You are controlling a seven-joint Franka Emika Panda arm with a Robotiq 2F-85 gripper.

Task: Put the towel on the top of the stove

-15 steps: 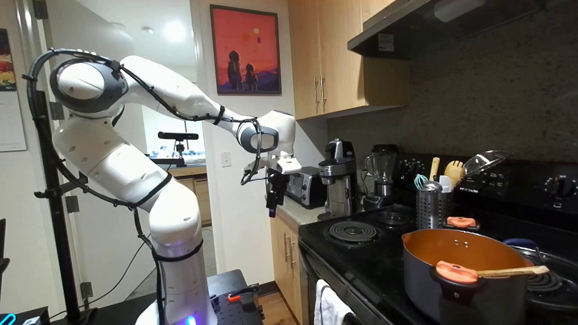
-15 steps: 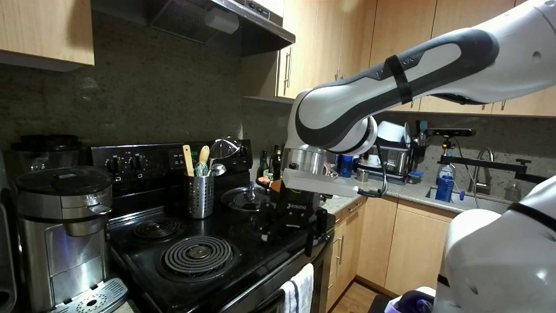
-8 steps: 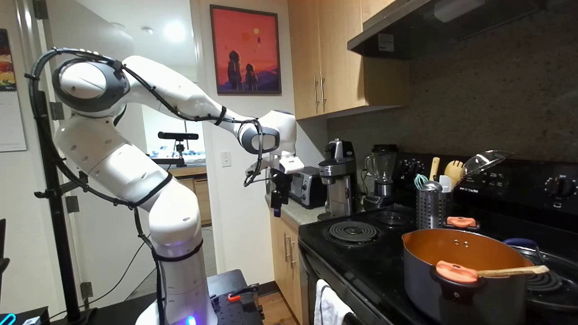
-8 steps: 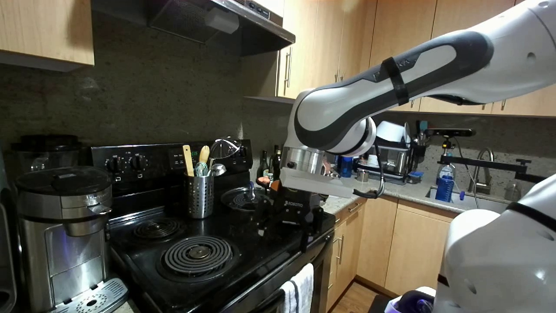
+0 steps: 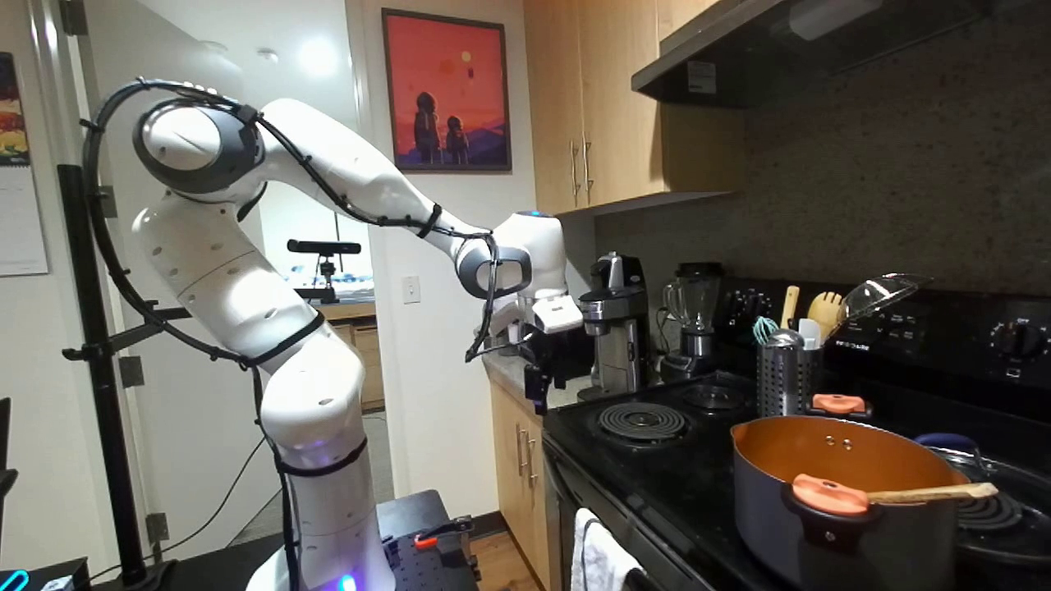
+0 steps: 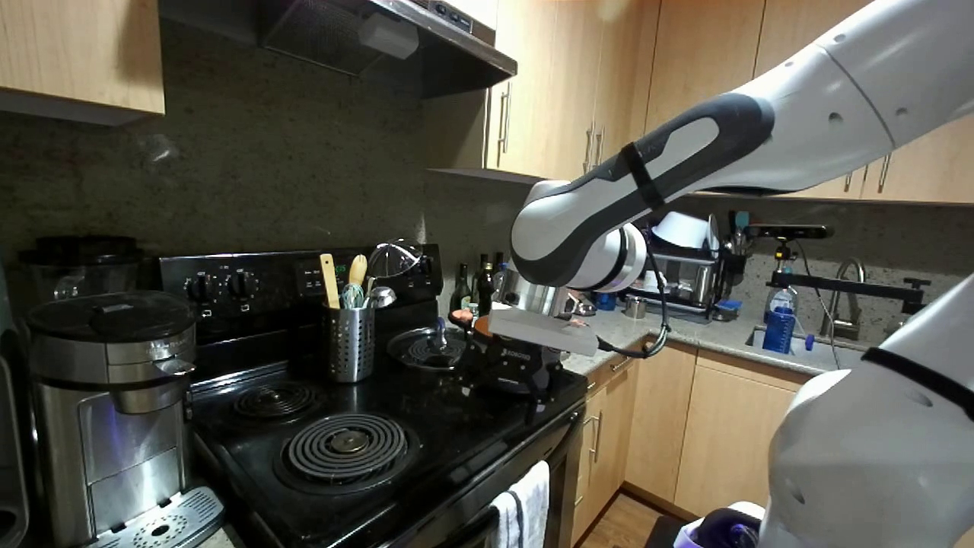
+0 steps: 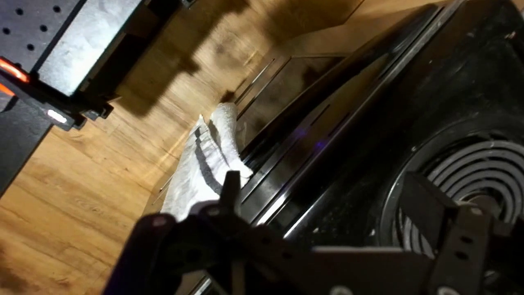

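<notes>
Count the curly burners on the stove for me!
3 show: a front burner, a smaller burner behind it, and a third burner under the clear lid. The pot may hide another.

In exterior view I look past near pot [image 5: 788, 521], arm [image 5: 316, 402] side-on, to far coffee maker [image 5: 616, 320]. In exterior view facing roughly opposite, coffee maker near, sink [image 6: 848, 356] far. Both exterior views share stove [image 6: 441, 449], towel [image 6: 529, 502]. Wrist view: steeply down over stove's front edge [image 7: 311, 178].

there's your gripper [image 5: 548, 391] in an exterior view, pointing down near the edge of the stove [image 5: 681, 468], higher than the white towel [image 5: 601, 556] hanging at the front; closer in, you've got a big pot [image 5: 780, 525], a wooden handle [image 5: 940, 494] jutting over its rim.
</notes>
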